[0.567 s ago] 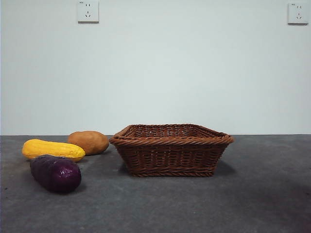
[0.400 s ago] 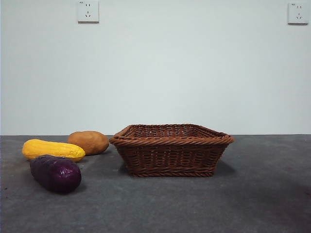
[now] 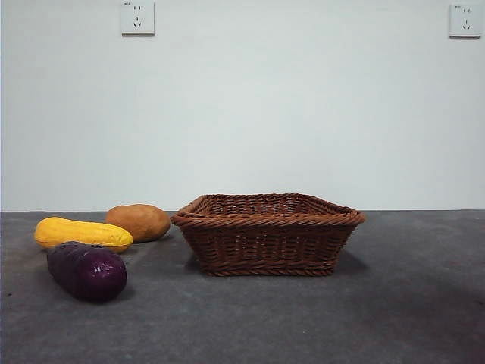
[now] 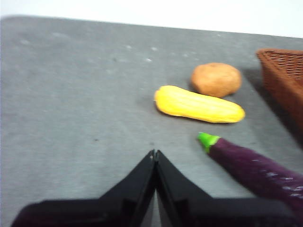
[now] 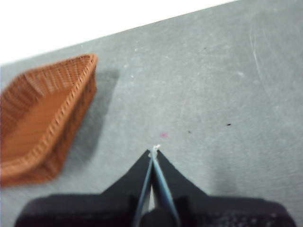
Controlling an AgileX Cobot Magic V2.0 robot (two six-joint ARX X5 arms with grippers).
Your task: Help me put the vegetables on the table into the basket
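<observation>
basket (image 3: pixel 267 231) holds nothing visible, its floor partly cut off; eggplant (image 4: pixel 258 165) runs off frame; left gripper (image 4: pixel 155 153) and right gripper (image 5: pixel 154 150) both closed.

I see even, bright light; soft shadows beside the basket (image 3: pixel 267 233); both wrist views slightly blurred, backgrounds overexposed.

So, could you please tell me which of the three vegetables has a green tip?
The dark purple eggplant: the left wrist view shows a bright green stem end on it. The corn cob is plain yellow and the potato plain orange-brown.
</observation>
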